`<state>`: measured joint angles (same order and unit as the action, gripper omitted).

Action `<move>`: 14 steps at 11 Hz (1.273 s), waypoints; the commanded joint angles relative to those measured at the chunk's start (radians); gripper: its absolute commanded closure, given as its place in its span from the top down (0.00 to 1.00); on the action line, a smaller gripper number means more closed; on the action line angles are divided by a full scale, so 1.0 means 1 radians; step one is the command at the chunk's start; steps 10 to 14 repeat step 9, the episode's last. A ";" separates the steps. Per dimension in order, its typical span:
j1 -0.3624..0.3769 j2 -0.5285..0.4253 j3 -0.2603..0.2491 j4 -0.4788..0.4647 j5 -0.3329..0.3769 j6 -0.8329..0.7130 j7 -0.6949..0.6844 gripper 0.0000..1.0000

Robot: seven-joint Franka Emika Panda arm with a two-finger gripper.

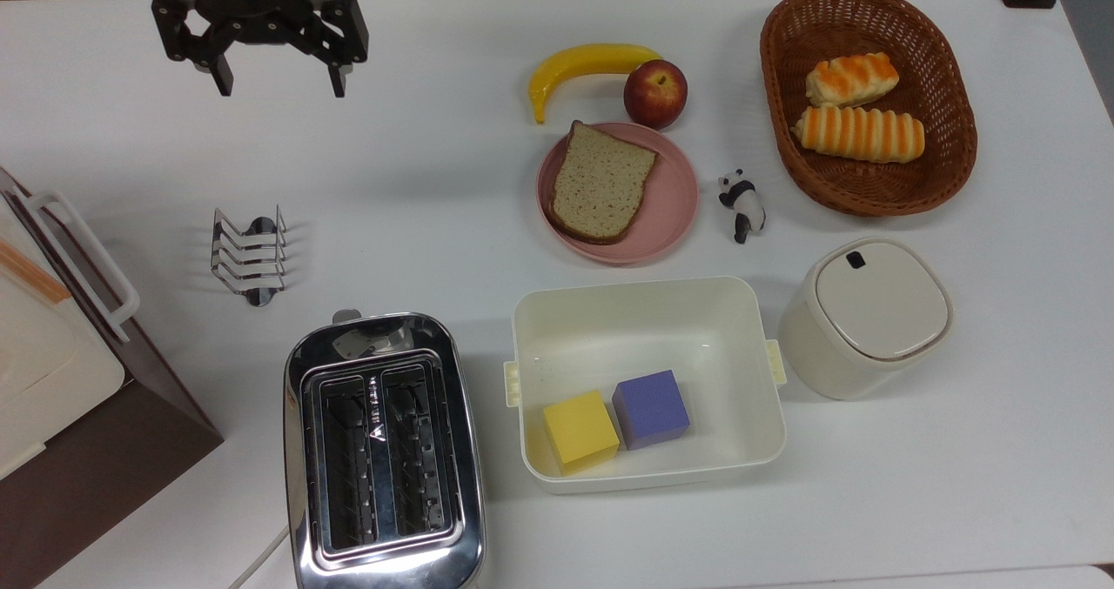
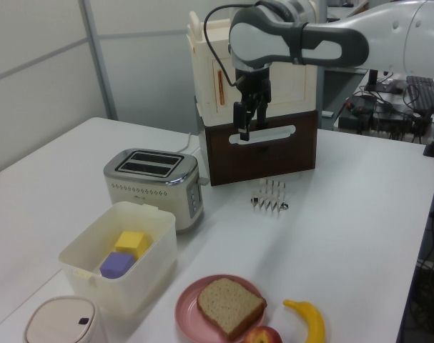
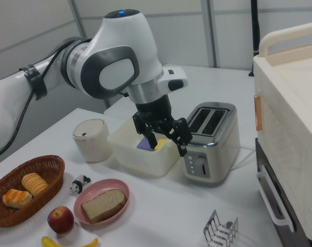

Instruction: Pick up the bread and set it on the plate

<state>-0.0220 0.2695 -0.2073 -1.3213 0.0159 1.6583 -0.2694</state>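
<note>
The bread [image 1: 600, 183] lies flat on the plate [image 1: 674, 202], rounded top toward the top view's lower left, square end near the apple [image 1: 655, 93]. Bread sits on the top view's left half of the plate, crust slightly over the rim there. In the left view the bread [image 2: 229, 306] and the plate [image 2: 188, 309] are at the bottom edge, the apple touching or just beside the plate rim. In the right view the bread [image 3: 103, 205] is on the plate [image 3: 91, 215], bottom left.

Just beside the plate: banana [image 1: 585, 65] above it in the top view, panda figure [image 1: 742, 204] to the top view's right. Wicker basket [image 1: 949, 93] with two striped rolls further right. Cream tub [image 1: 648, 315] below the plate holds a yellow block [image 1: 580, 430] and a purple block [image 1: 651, 408]. Lidded canister [image 1: 862, 315] beside the tub. Toaster [image 1: 383, 450] and toast rack [image 1: 249, 252] on the top view's left of the counter [image 1: 435, 206].

The hand [image 1: 277, 83] is at the top view's upper left, well apart from the bread, raised above the counter. Fingers spread wide, nothing between them, pointing down. In the left view the hand [image 2: 244, 127] hangs in front of the brown box, arm reaching in from the left view's right. In the right view the hand [image 3: 167, 144] points almost straight down, wrist bent under the big white arm joint.
</note>
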 commanded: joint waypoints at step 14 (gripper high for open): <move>-0.104 -0.038 0.166 -0.044 -0.017 0.003 0.032 1.00</move>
